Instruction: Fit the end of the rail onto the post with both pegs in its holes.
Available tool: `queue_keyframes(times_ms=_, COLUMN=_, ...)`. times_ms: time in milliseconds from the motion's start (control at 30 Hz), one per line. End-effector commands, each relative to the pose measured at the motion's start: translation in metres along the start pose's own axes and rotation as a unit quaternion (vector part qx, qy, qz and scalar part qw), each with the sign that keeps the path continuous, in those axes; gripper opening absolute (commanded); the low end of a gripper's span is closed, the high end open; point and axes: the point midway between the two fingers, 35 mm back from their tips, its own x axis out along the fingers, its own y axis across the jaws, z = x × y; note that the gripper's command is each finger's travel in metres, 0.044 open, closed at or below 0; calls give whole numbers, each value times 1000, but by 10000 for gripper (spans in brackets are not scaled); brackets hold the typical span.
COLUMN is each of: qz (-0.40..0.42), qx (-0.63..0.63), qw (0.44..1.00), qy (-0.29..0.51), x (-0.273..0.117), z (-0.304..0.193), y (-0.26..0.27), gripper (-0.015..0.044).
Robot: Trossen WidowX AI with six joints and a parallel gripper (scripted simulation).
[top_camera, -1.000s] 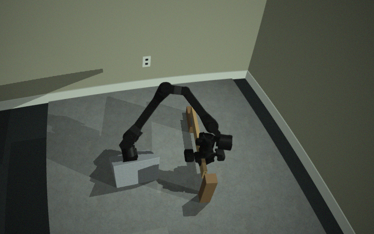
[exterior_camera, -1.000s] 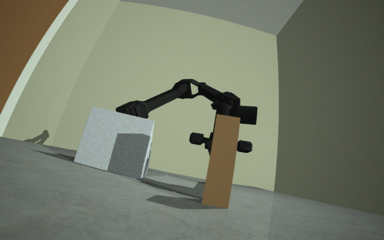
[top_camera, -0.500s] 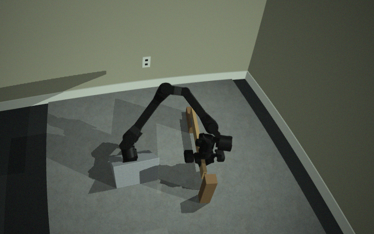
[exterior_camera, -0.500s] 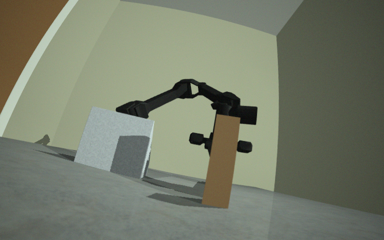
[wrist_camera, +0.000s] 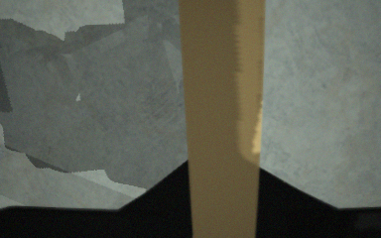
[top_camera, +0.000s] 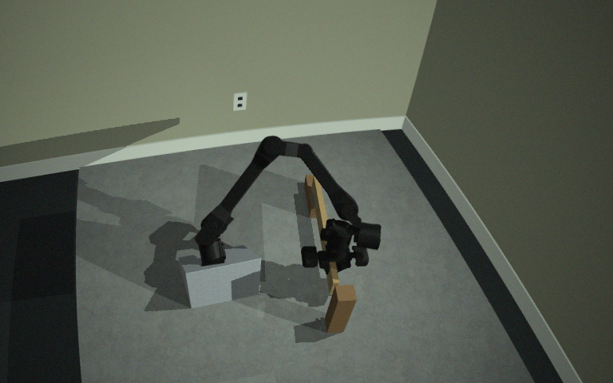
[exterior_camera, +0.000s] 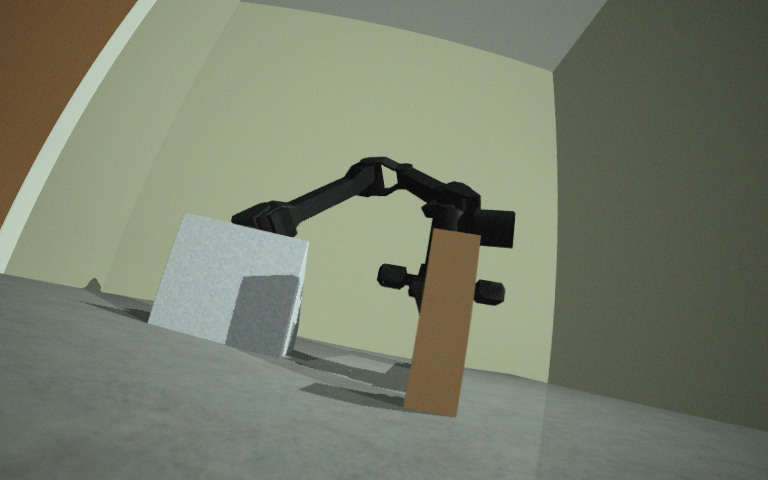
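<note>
Running between the closed-in fingers, the rail [top_camera: 319,199] [wrist_camera: 220,99] is gripped by the gripper [top_camera: 333,267] [wrist_camera: 215,165] in the top view, near the post [top_camera: 339,309] [exterior_camera: 442,322]; the arm covers its middle. Exterior: the post hides rail and fingertips. Wrist: the rail spans the fingers, both ends cut off.

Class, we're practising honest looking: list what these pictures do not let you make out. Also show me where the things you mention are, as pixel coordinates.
- Holes in the rail [top_camera: 318,199] [wrist_camera: 213,99]: too small in top; that end is outside wrist.
- Peg depth: too small in top; the post [top_camera: 339,311] [exterior_camera: 447,322] blocks exterior.
- Fingertips: end effector [top_camera: 334,266] body covers them in top.
</note>
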Motion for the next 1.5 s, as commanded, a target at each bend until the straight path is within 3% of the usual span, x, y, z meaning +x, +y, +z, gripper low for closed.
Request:
queue_keyframes(times_ms=0, qz=-4, qx=-3, qw=1000, qy=0, x=-3, z=-2, y=-2, gripper=0)
queue_keyframes(times_ms=1467, qz=-4, qx=-3, qw=1000, qy=1, x=-3, z=-15, y=-4, gripper=0)
